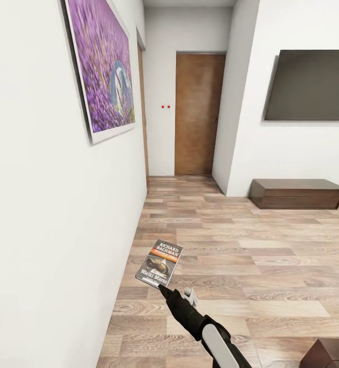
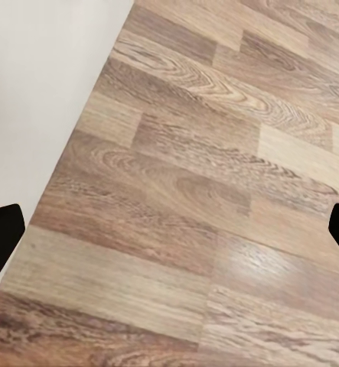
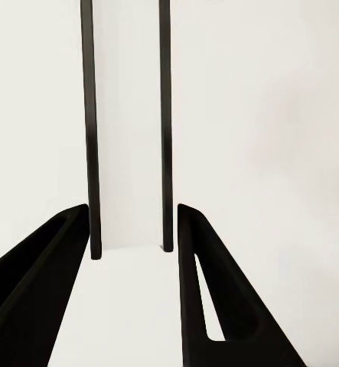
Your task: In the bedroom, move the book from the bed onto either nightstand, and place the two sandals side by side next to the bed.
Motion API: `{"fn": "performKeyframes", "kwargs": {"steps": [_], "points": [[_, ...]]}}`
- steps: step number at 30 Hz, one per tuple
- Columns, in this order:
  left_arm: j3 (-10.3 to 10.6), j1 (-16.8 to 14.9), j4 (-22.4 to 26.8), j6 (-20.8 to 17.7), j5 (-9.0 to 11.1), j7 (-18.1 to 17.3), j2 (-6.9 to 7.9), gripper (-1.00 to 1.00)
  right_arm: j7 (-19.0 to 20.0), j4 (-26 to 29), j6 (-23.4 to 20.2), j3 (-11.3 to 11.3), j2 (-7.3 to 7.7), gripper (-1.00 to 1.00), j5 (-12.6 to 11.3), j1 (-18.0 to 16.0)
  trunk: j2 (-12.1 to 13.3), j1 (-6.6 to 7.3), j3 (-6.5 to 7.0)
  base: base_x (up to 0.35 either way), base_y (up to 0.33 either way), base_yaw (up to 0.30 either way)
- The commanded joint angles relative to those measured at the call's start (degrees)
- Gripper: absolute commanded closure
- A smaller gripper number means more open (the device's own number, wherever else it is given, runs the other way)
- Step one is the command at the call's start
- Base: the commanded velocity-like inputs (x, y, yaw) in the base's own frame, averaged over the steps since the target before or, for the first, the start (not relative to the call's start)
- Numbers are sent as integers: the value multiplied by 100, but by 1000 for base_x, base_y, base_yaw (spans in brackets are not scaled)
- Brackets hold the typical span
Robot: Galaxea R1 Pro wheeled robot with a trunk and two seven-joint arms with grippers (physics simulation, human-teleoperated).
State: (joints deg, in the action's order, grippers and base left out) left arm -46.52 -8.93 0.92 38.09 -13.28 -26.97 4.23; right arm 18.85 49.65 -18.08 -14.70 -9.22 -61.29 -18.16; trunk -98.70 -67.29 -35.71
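Left-hand white wall (image 1: 47, 214): runs the length of the passage. The robot stands close beside it.

Wood-plank floor (image 1: 251, 255): continuous from the foreground to the far door. The left wrist view also shows it meeting the wall's foot.

Black wall screen (image 1: 312, 84): mounted on the right-hand white wall.

Brown wooden door (image 1: 197, 112): closed, at the far end of the passage. Two small red dots (image 1: 166, 107) sit on the wall just beside it.

Framed purple flower picture (image 1: 105, 64): hung high on the left wall.

Long low dark-brown bench (image 1: 297, 193): on the floor against the right wall, below the screen.

Book (image 1: 159, 262): off the floor, held out in front of the robot near the left wall, front cover up. An orange band and white author lettering are legible.

Right gripper (image 1: 163, 289): clamped on the book's near lower edge. In its wrist view the black fingers (image 3: 47, 283) stand narrowly apart.

Left gripper (image 2: 169, 229): spread wide, nothing between the fingers, above bare floor by the wall.
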Motion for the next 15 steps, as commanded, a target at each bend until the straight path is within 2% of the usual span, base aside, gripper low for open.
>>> {"fn": "performKeyframes", "kwargs": {"steps": [1, 15], "points": [[-50, -3, -4, 14, -43, -19, 3, -100, 4, 0, -29, 3, 0, 100, -49, -3, -2, 0, -6, 94, 0, 0], [-50, -3, -4, -3, -44, -19, 0, -100, 11, 0, -29, 3, 0, 100, -49, -3, -2, 0, -6, 137, 0, 0]]}}
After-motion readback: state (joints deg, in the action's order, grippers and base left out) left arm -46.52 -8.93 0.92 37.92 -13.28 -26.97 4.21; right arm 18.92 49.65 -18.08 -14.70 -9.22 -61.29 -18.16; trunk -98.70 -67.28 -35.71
